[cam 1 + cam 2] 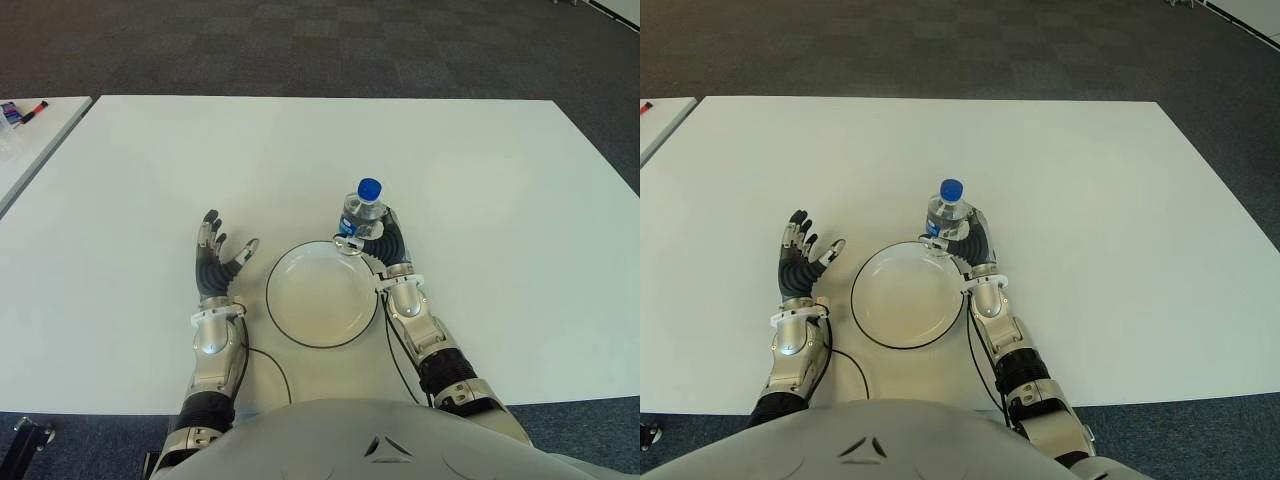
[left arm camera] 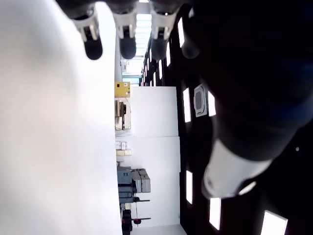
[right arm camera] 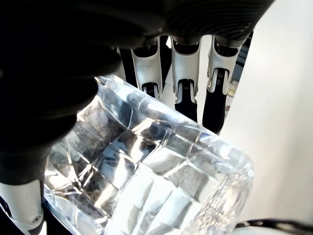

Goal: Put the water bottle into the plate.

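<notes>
Right hand (image 1: 378, 237): fingers wrapped around clear water bottle (image 1: 362, 212), blue cap up, held upright at far right rim of white plate (image 1: 322, 294). Left hand (image 1: 214, 262): fingers spread, holding nothing, just left of plate over white table (image 1: 480, 170).

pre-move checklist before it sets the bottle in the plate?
1. Right hand wrapped around the water bottle: ok.
2. Bottle upright, blue cap on: ok.
3. Plate holds nothing: ok.
4. Bottle over the plate: not ok, it shows at the far right rim.
5. Left hand open, left of the plate, out of the path: ok.
6. Bottle lifted off the table: ok.
</notes>
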Controlling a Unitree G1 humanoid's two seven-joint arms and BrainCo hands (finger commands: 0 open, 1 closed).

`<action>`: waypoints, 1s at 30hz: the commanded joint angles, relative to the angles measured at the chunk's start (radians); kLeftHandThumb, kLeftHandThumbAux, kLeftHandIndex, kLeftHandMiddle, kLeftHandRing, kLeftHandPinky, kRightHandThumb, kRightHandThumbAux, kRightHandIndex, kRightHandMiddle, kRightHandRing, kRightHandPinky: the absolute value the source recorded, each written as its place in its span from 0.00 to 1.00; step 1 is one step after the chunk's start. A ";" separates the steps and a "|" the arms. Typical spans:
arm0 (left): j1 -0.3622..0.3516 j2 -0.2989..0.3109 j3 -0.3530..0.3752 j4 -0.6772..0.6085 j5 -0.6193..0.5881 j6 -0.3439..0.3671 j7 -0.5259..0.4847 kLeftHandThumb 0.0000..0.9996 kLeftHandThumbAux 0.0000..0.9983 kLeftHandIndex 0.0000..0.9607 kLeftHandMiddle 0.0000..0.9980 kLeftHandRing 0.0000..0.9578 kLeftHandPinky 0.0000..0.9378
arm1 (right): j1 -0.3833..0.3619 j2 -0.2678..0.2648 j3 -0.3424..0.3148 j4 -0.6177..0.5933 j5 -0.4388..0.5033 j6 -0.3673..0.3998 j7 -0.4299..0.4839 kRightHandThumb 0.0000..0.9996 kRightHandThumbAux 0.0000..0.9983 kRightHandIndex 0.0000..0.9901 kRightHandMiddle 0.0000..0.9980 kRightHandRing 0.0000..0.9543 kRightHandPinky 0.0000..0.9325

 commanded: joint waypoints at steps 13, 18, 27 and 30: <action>0.054 -0.014 -0.012 0.001 0.034 0.088 0.011 0.06 0.87 0.02 0.00 0.00 0.02 | -0.003 -0.019 0.027 0.044 -0.006 -0.104 0.011 0.95 0.66 0.39 0.51 0.53 0.90; 0.062 -0.022 -0.014 -0.019 0.038 0.098 0.014 0.05 0.88 0.02 0.00 0.00 0.03 | 0.017 -0.025 0.039 0.019 -0.001 -0.124 0.029 0.95 0.66 0.39 0.51 0.54 0.91; 0.060 -0.026 -0.013 -0.024 0.037 0.118 0.011 0.04 0.88 0.03 0.00 0.00 0.02 | 0.037 -0.023 0.044 -0.025 -0.017 -0.083 0.037 0.95 0.66 0.39 0.51 0.55 0.92; 0.054 -0.025 -0.010 -0.018 0.030 0.125 0.004 0.06 0.88 0.02 0.00 0.00 0.02 | 0.040 -0.024 0.046 -0.034 -0.027 -0.074 0.032 0.95 0.66 0.39 0.51 0.55 0.92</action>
